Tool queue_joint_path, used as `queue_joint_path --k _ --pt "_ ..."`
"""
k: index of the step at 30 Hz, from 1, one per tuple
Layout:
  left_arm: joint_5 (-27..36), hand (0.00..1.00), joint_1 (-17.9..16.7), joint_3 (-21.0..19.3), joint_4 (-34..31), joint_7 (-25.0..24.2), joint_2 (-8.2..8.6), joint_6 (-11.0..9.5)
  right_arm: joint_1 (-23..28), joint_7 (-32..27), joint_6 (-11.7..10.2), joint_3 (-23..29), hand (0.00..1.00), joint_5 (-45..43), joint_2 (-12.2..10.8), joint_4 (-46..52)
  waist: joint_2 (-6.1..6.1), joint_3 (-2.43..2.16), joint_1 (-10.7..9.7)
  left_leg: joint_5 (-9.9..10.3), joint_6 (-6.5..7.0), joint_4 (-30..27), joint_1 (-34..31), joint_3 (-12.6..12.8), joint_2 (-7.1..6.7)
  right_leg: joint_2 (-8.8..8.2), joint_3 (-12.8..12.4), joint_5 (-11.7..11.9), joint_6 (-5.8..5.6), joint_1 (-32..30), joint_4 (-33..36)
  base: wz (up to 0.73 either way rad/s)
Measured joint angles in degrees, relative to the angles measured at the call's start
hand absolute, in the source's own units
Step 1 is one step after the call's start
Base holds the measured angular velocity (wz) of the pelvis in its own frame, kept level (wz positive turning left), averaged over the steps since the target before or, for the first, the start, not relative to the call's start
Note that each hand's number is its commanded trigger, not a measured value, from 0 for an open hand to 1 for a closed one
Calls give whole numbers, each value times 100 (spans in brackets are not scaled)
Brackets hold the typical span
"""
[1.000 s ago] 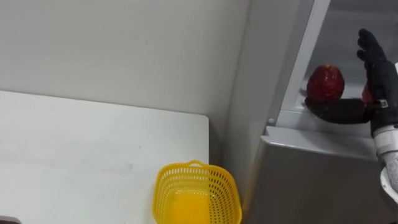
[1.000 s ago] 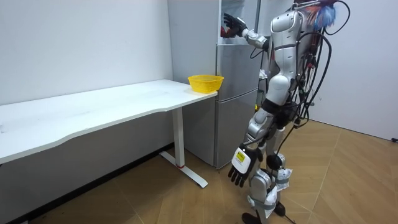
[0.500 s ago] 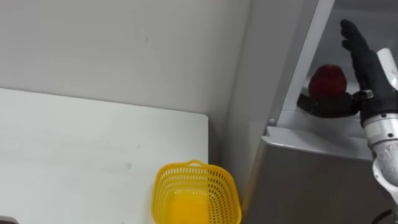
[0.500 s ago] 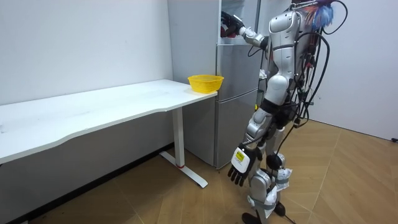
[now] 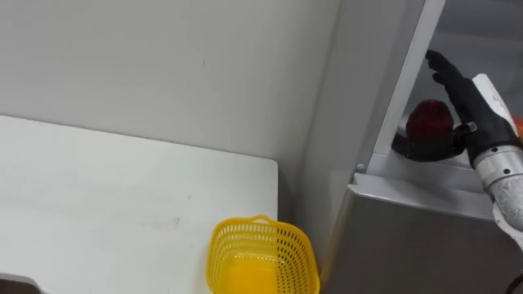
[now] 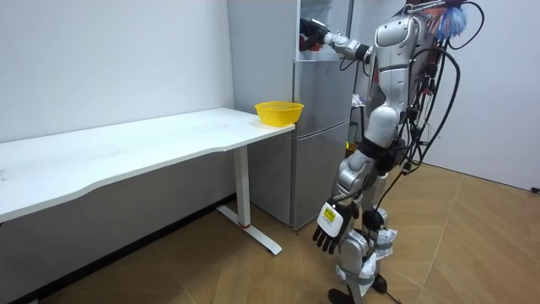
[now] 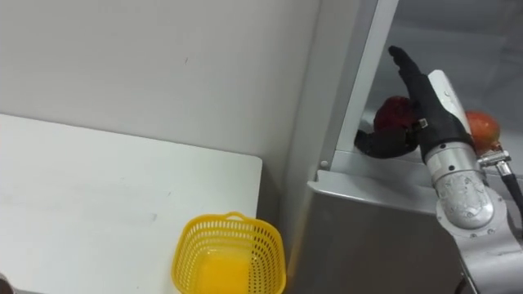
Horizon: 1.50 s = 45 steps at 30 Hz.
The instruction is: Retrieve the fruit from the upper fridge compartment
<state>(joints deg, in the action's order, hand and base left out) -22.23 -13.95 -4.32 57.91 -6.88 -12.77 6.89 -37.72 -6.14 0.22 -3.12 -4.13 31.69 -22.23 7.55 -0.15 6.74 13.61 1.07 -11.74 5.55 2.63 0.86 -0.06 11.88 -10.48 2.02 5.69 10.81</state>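
Reaching: the right hand [image 5: 472, 114] is inside the fridge's [image 5: 409, 237] upper compartment. It is spread, not clenched, with fingers [image 5: 447, 72] straight up along the fruit's right side and thumb [image 5: 417, 148] stretched low across its front.
Fruit: a round red fruit [image 5: 428, 121] sits on the compartment floor near the front edge, between thumb and fingers. It appears not yet lifted.
Handling: probably firm, smooth-skinned and fairly light. Being round, it may roll or slip from a loose hold. Best taken round its widest part, thumb opposite fingers, with a moderate squeeze so it does not bruise.
Neighbour: a second, orange-red fruit [image 7: 483, 128] lies just beside the wrist and could be nudged on the way out.
Left hand: the left hand [image 6: 329, 226] hangs by the thigh, fingers relaxed, holding nothing.
Basket: a yellow basket [image 5: 260, 222] stands on the surface [image 5: 106, 204] at the corner beside the fridge, likely where the fruit goes.
Hidden: the thumb covers the red fruit's base. Whether the hand touches its skin cannot be told, nor what kind of fruit it is. The rest of the compartment is cut off.
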Motion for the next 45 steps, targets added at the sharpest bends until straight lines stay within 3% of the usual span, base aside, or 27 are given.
queue_joint_path --k 18,31,35,36,37,38,39,45 --pt "27 0 17 5 2 22 -8 48 -219 360 112 17 0 505 56 -418 57 19 -22 -3 -4 -6 22 -22 -2 -7 33 2 2 31 -4 0" --pt "7 0 69 23 178 21 -17 241 -220 516 110 -4 0 865 54 -662 49 24 -4 -27 -43 -9 24 -24 30 14 52 24 39 52 -7 0" --pt "10 0 64 57 186 -14 -20 270 -225 635 107 1 0 1064 53 -849 11 44 -1 -27 -45 -2 109 -25 36 16 53 25 41 133 -11 0" --pt "10 0 72 70 186 -14 -20 281 -225 646 109 1 19 1065 53 -858 -1 48 0 -27 -45 -4 110 -25 35 15 52 25 41 135 -10 0" --pt "10 0 75 78 186 -14 -20 282 -225 651 109 1 50 1066 53 -862 -5 51 1 -27 -44 -7 110 -25 34 15 51 25 41 135 -8 0" --pt "10 0 70 105 185 -13 -21 290 -225 666 109 0 94 1071 53 -879 -17 49 10 -27 -44 -10 114 -23 33 13 49 25 41 136 -4 0" --pt "11 0 66 116 185 -13 -20 296 -225 674 110 0 100 1083 53 -887 -25 47 17 -27 -45 -11 120 -19 33 12 44 26 41 137 -3 0" --pt "14 0 63 117 186 -5 -18 316 -259 644 111 126 100 1243 62 -970 -109 35 61 -27 -45 -21 142 -20 37 14 48 27 43 156 1 0"
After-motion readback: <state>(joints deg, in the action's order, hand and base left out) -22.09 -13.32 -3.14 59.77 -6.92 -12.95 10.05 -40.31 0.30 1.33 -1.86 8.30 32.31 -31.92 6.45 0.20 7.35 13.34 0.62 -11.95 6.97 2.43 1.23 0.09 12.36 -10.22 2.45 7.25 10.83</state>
